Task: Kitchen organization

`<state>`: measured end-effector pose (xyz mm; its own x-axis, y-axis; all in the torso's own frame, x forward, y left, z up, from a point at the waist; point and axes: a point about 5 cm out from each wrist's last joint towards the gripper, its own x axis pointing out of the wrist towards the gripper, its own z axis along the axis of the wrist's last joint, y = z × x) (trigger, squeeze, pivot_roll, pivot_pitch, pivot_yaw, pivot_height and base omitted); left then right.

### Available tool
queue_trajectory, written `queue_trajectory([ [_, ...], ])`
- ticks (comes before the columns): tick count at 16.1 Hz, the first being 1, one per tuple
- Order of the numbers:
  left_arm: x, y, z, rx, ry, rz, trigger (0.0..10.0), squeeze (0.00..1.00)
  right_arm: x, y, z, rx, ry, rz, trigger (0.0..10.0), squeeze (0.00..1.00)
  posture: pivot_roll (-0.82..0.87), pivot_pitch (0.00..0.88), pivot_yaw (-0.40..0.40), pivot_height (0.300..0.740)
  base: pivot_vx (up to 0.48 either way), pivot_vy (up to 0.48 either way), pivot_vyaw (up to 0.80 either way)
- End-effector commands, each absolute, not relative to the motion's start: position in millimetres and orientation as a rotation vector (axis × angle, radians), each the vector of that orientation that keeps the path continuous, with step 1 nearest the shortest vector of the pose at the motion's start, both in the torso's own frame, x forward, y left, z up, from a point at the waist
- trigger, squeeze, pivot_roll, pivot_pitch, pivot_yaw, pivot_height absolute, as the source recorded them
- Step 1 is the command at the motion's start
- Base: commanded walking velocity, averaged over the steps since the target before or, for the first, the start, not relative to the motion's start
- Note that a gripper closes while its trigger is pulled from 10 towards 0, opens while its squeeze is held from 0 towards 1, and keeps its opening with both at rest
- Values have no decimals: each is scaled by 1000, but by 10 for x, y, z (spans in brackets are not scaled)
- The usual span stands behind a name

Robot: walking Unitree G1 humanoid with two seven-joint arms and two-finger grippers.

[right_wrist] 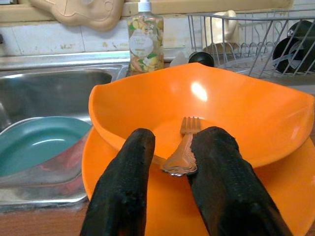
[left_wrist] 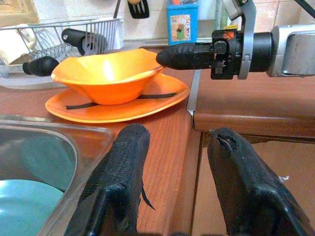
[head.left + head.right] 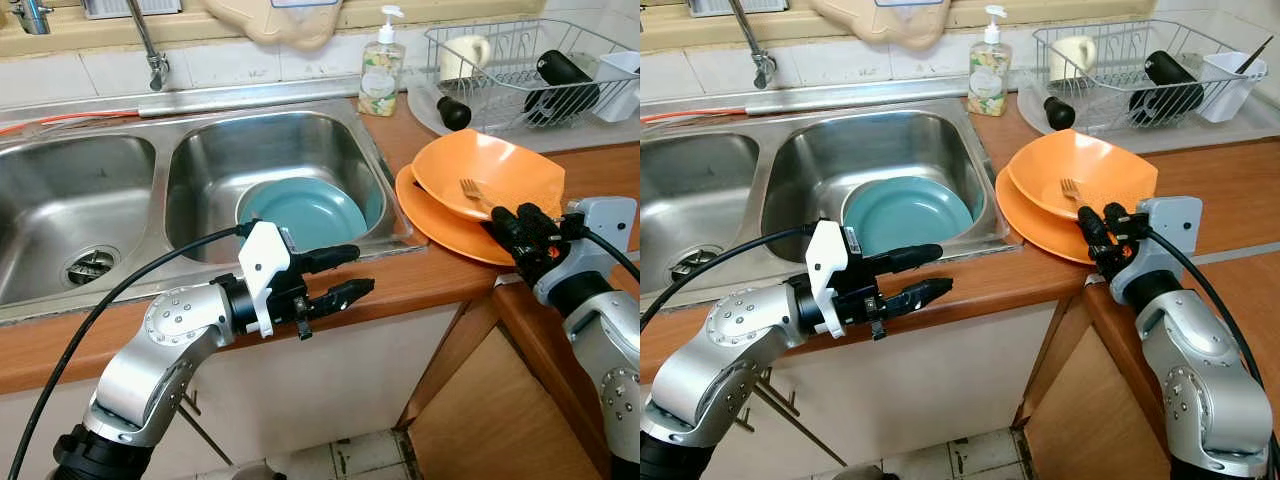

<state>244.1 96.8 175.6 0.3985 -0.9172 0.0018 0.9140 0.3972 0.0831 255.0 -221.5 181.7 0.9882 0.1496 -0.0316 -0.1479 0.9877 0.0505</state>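
Reaching over the counter's front edge at right of centre in the head views, the right gripper (image 3: 517,226) sits at the near rim of the orange bowl (image 3: 500,170). The bowl rests on an orange plate (image 3: 440,225), right of the sink (image 3: 200,150).

Fork (image 1: 183,147): lies in the bowl, tines pointing away, handle end toward the gripper. In the right wrist view the handle end lies between the two fingers (image 1: 224,182), which stand a narrow gap apart. Contact with the metal cannot be confirmed; reads as not yet clamped.

Left gripper (image 3: 340,275): lower centre of the left eye view, in front of the counter edge, fingers parted, holding nothing.

Teal plate (image 3: 305,210): tilted in the right-hand basin. Dish rack (image 3: 520,70) at upper right, soap bottle (image 3: 381,65) beside it.

Judged step: picking the fork out of the bowl. Next move calls for closing on the handle squarely, then lifting clear of the rim. Risk: the thin handle slips or twists.
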Motion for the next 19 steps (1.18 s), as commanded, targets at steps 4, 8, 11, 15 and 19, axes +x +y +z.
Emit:
queue_trajectory([
  [4, 2433, 977, 1738, 93, -40, -1164, 10000, 0, 2572, -2185, 1789, 55, 59, 159, 0, 0, -39, 0, 40, 740, 0, 0, 0],
  [8, 2431, 978, 1739, 96, -39, -1166, 10000, 0, 2568, -2197, 1806, 60, 51, 152, 0, 0, -39, 0, 42, 740, 0, 0, 0],
  [11, 2449, 976, 1760, 104, -50, -1163, 10000, 0, 2585, -2264, 1944, 86, -24, 138, 0, 0, -39, 0, 44, 740, 0, 0, 0],
  [15, 2552, 943, 1819, 197, -113, -1126, 10000, 0, 2554, -2195, 2160, 74, -110, 264, 0, 0, -36, 0, 46, 740, 0, 0, 0],
  [19, 2773, 864, 1948, 349, -243, -1051, 10000, 0, 2513, -1985, 2328, 72, -127, 447, 0, 0, -38, 0, 43, 740, 0, 0, 0],
])
